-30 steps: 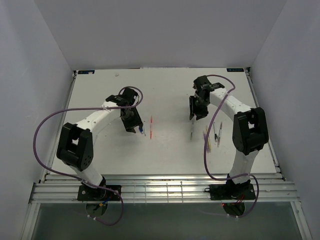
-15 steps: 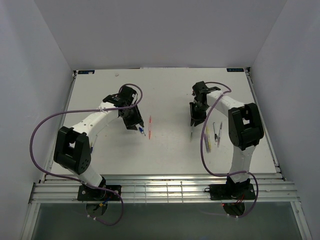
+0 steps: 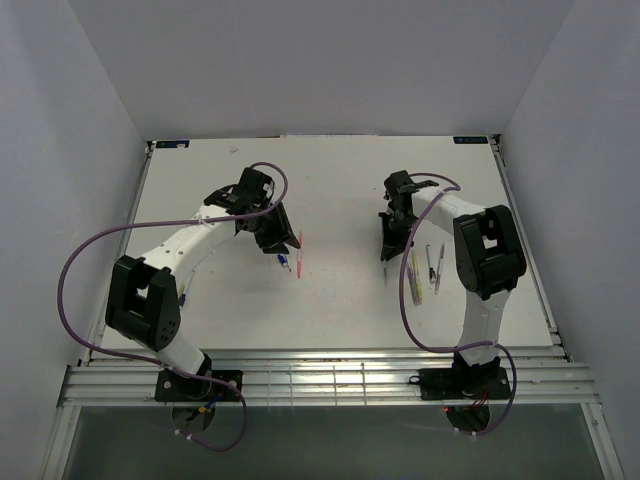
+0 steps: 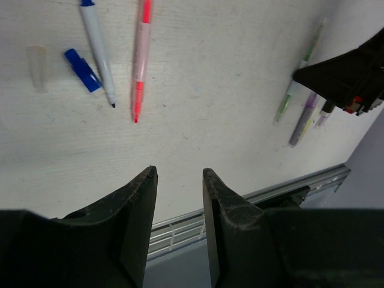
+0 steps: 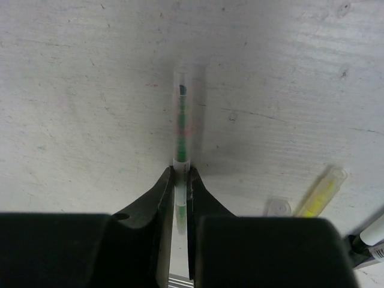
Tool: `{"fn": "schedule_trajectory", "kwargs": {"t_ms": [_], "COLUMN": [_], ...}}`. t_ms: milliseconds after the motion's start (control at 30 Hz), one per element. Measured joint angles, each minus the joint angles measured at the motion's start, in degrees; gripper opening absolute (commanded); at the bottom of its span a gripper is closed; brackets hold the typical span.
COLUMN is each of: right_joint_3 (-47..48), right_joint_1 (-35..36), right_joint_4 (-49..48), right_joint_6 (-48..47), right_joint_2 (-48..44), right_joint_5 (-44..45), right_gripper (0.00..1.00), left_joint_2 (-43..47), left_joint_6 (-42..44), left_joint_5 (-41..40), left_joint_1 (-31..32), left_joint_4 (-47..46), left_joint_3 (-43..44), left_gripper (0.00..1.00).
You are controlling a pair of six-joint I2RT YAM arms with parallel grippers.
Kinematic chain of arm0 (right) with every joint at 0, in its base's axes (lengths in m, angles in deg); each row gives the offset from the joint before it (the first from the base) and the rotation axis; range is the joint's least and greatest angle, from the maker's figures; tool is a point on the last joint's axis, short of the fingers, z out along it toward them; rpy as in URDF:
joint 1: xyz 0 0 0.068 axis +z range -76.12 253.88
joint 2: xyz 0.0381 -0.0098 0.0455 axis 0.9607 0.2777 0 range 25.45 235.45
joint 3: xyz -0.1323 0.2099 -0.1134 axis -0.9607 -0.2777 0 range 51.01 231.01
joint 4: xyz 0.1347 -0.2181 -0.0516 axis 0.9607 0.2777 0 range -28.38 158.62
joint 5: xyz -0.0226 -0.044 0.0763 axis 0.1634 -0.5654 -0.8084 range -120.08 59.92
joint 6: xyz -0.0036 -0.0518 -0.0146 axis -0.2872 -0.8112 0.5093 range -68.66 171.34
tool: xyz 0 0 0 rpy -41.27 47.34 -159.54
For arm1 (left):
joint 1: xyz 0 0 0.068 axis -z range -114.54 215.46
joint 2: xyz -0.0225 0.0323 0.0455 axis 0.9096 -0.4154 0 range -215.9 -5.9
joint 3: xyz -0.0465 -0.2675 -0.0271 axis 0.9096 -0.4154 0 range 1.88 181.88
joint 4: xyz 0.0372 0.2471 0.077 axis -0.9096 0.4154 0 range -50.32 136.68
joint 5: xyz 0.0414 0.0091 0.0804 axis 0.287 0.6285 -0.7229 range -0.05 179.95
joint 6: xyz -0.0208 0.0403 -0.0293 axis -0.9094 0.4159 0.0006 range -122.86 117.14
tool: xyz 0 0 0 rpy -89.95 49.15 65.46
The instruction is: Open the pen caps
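In the right wrist view, my right gripper [image 5: 180, 170] is shut on a green pen [image 5: 181, 120] that lies on the table, its clear-capped end pointing away from the fingers. My left gripper [image 4: 178, 171] hangs open above the table with nothing between its fingers. Ahead of it lie a blue-white pen [image 4: 98, 48] with its tip bare, a loose blue cap [image 4: 82, 70], a pink pen [image 4: 141, 54] and a clear cap [image 4: 37, 66]. From above, the left gripper [image 3: 283, 238] is over the pink pen [image 3: 300, 256], and the right gripper [image 3: 388, 248] is at centre right.
A yellow pen [image 5: 321, 195], the clear end of a purple pen and a black-tipped pen [image 5: 372, 231] lie right of the right gripper. Several more pens [image 3: 425, 270] show there from above. The table's near rail [image 3: 320, 375] runs in front of both arm bases.
The right gripper has come down and shut on the green pen. The left gripper has drifted slightly right and farther back, over the pink pen, staying open.
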Motion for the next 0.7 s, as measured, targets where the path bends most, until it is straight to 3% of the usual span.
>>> {"fn": "schedule_trajectory", "kwargs": {"t_ms": [200,500,700], "right_joint_3": [1.68,9.38,9.86], "right_joint_1": [0.07,1.27,2.95], "right_joint_4": [-0.28,-7.13,-13.25], "right_joint_6": [0.09,4.94,11.06], "right_joint_2": [0.22,0.22,0.15], "right_joint_5": [-3.72,-24.39,-32.48], "right_gripper": [0.08,0.08,0.08], "left_joint_2": [0.00,-0.20,-2.51], "left_joint_6": [0.46,-0.02,-0.66], "left_joint_5": [6.32,16.04,18.75], "left_joint_1": [0.15,0.46,1.03], "left_joint_4": [-4.74,-14.29,-16.68], "left_joint_3": [-0.02,-1.22,-1.22], "left_gripper": [0.45,0.44,0.43]}}
